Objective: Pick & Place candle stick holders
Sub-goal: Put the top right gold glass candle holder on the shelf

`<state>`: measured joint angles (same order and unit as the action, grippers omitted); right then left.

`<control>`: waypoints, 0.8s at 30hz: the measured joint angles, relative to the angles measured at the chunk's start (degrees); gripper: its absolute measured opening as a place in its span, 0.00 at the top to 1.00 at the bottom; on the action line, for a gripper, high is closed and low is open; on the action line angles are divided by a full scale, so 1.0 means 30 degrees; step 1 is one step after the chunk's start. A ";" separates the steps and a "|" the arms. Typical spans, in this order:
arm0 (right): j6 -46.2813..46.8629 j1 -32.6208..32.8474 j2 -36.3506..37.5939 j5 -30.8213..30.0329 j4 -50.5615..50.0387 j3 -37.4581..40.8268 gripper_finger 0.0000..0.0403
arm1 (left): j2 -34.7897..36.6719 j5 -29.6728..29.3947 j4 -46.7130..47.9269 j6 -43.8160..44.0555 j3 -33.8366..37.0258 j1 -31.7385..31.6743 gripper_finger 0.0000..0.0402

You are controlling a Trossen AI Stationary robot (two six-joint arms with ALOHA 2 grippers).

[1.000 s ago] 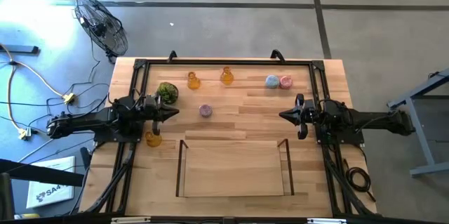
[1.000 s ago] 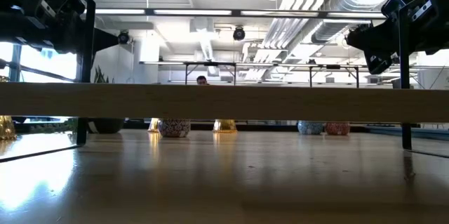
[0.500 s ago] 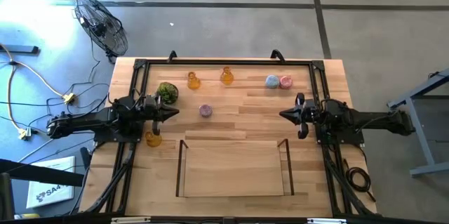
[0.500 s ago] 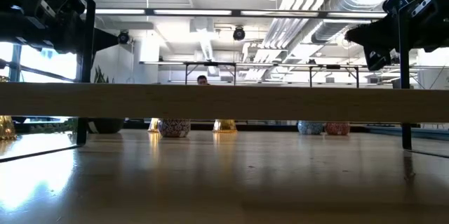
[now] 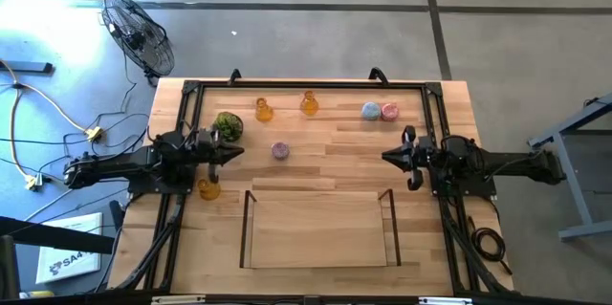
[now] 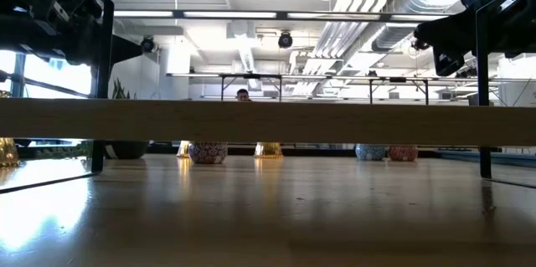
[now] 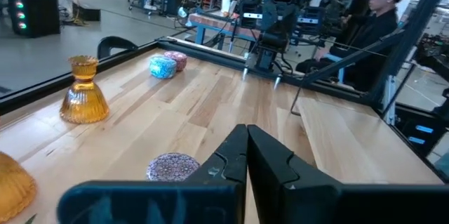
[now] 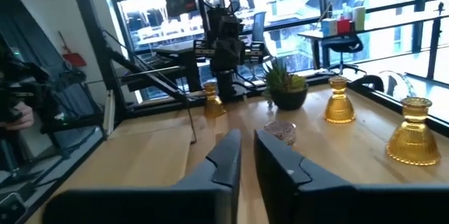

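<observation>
Beside the left gripper [image 5: 235, 152], whose jaws are pressed together on nothing, one amber holder [image 5: 208, 188] stands just behind the jaws toward the table's near edge, and a green plant ball [image 5: 228, 125] sits just on their far side. Ahead of those jaws, close by, lies the purple holder [image 5: 279, 151], squat and speckled. Farther off along the far edge stand two more amber holders [image 5: 263, 110], ribbed, bell-shaped, with narrow necks, making three amber in all. Then come one pale blue holder [image 5: 370, 111] and one pink holder [image 5: 389, 111], touching, off to the far side of the right gripper [image 5: 387, 157], whose jaws stand slightly apart, empty. Six holders in total; a tray [image 5: 247, 238] lies between the arms, nearer the front edge.
</observation>
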<state>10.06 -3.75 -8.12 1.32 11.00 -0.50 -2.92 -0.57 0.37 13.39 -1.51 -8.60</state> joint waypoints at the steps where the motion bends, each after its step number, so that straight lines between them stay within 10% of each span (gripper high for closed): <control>1: -0.0005 0.0000 -0.0016 -0.0157 0.0000 -0.0001 0.85 | 0.0000 -0.0033 0.0078 0.0004 -0.0069 -0.0003 0.96; 14: -0.0087 0.0000 -0.0044 -0.2891 -0.0010 -0.0129 0.45 | -0.0007 -0.2484 -0.0328 0.0495 -0.1286 -0.0007 0.45; 24: -0.1655 0.0000 -0.0044 -0.4231 0.0003 -0.1065 0.38 | -0.1166 -0.2189 0.0292 -0.1340 -0.5587 -0.0007 0.41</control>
<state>5.09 -3.75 -8.25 -11.37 11.01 -3.70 -6.41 -7.14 1.25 9.37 -18.27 -8.62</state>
